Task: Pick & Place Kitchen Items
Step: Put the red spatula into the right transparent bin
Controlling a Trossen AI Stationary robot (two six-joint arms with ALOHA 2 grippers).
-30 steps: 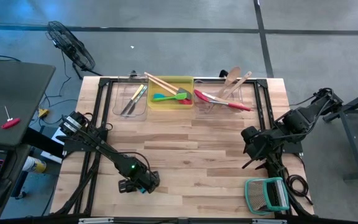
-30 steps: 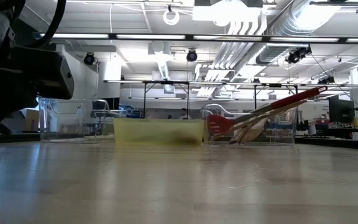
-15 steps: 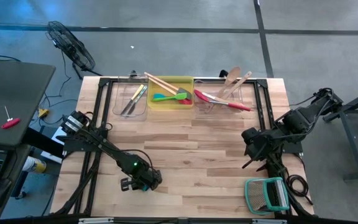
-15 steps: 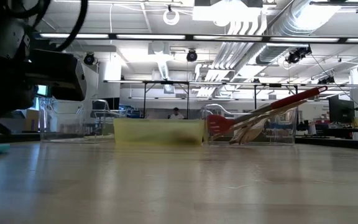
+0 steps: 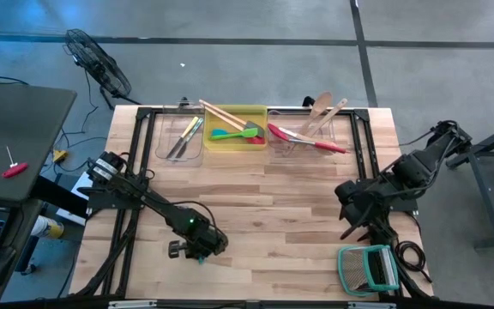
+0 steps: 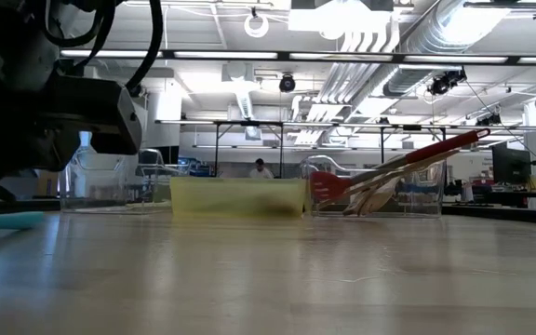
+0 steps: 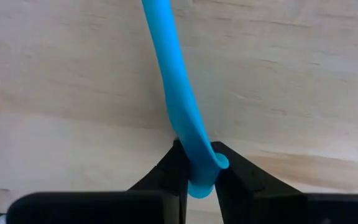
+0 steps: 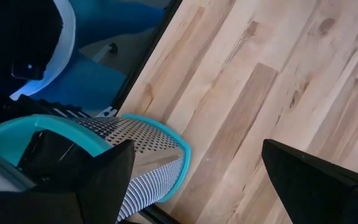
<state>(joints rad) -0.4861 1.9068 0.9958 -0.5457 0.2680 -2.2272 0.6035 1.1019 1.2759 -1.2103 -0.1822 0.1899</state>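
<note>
My left gripper [image 5: 197,251] is low over the near-left part of the table, shut on a slim blue utensil [image 7: 174,81]. The utensil's free end shows level at table height in the low view [image 6: 9,221]. My right gripper [image 5: 351,225] is open and empty [image 8: 197,155], over the near-right part beside the green-framed wire rack [image 5: 369,268]. The other utensils lie in three bins at the far edge. Metal cutlery lies in the left clear bin [image 5: 179,137]. Wooden, green and red pieces lie in the yellow bin [image 5: 235,129]. Wooden spoons and a red spatula [image 5: 307,137] lie in the right clear bin. My left gripper pinches the blue utensil near one end [image 7: 199,167] between its two fingers, which come from above and lie across it. The short end sticks out past the fingers [image 7: 219,163]. The long part runs away over the wood, low and about level. Whether it touches the table I cannot tell.
The wire rack [image 8: 135,143] stands at the table's near-right corner, close to my right gripper. A black frame runs along the table's left, right and far edges. The middle of the wooden table [image 5: 264,206] is bare. A person shows far off in the room [image 6: 261,169].
My left gripper has barely moved, and has closed on the blue utensil. The utensil has shifted a little, low and level, and more of it now shows in the low view.
</note>
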